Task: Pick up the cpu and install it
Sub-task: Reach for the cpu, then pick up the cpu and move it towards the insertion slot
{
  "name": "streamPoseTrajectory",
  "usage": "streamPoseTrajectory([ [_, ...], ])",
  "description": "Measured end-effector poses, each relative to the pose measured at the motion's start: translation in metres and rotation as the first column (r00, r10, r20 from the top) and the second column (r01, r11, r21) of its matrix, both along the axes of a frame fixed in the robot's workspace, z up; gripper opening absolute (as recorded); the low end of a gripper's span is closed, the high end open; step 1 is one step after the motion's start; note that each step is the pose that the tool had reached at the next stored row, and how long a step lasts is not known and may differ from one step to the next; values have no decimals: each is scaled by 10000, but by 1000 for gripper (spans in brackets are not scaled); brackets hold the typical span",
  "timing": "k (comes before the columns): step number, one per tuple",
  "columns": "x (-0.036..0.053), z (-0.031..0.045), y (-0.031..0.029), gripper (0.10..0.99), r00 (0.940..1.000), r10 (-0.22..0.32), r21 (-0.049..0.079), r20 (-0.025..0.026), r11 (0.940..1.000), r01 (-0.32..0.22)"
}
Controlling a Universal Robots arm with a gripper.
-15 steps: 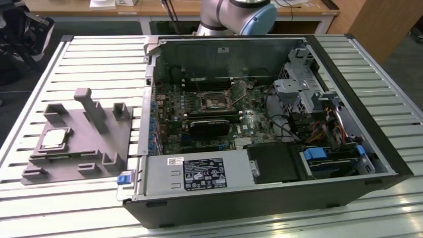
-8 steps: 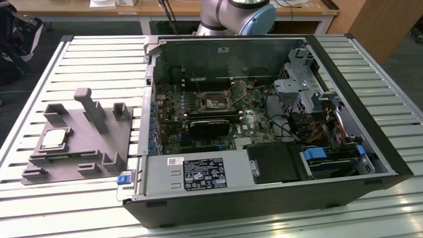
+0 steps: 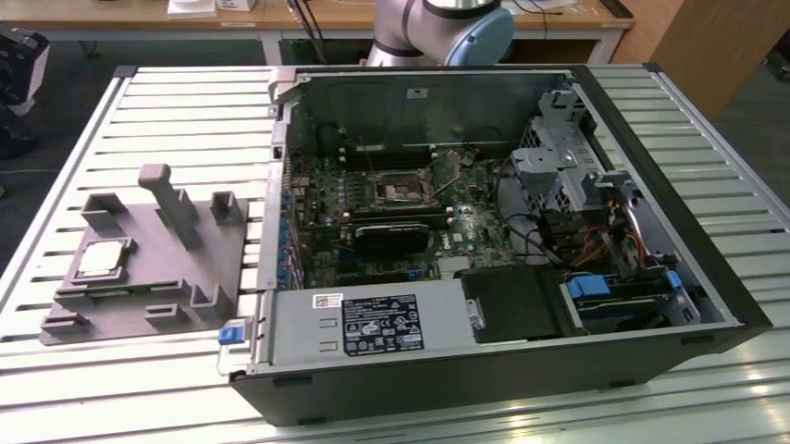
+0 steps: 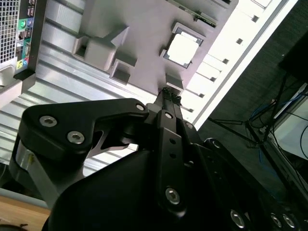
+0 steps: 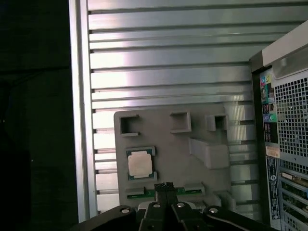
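Note:
The cpu (image 3: 103, 259) is a small silver square lying in a recess of the grey tray (image 3: 185, 277), at the exterior view's left beside the open computer case. Both wrist views look down on it from high above: cpu (image 4: 183, 48) on the tray (image 4: 144, 29), and cpu (image 5: 139, 163) on the tray (image 5: 163, 144). My gripper (image 4: 171, 94) hangs well above the tray with its black fingertips together and nothing between them; in the first wrist view the gripper (image 5: 164, 186) sits just beside the cpu. The motherboard socket (image 3: 401, 192) lies inside the case.
The open computer case (image 3: 494, 240) takes up the middle and right of the slatted metal table (image 3: 185, 120). Tall grey posts (image 3: 173, 203) rise from the tray. The arm's base (image 3: 445, 28) stands behind the case. The table edge (image 5: 79, 120) drops to dark floor.

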State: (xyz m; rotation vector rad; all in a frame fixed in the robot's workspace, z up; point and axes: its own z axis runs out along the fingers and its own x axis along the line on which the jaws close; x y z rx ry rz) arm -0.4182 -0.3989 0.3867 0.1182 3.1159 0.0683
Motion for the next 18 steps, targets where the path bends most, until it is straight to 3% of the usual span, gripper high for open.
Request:
streamPoseTrajectory([
  [10, -139, -5, 0, 106, 10000, 0, 2, 1, 10000, 0],
  [18, -149, -15, -1, 106, 10000, 0, 2, -18, 10000, 0],
])
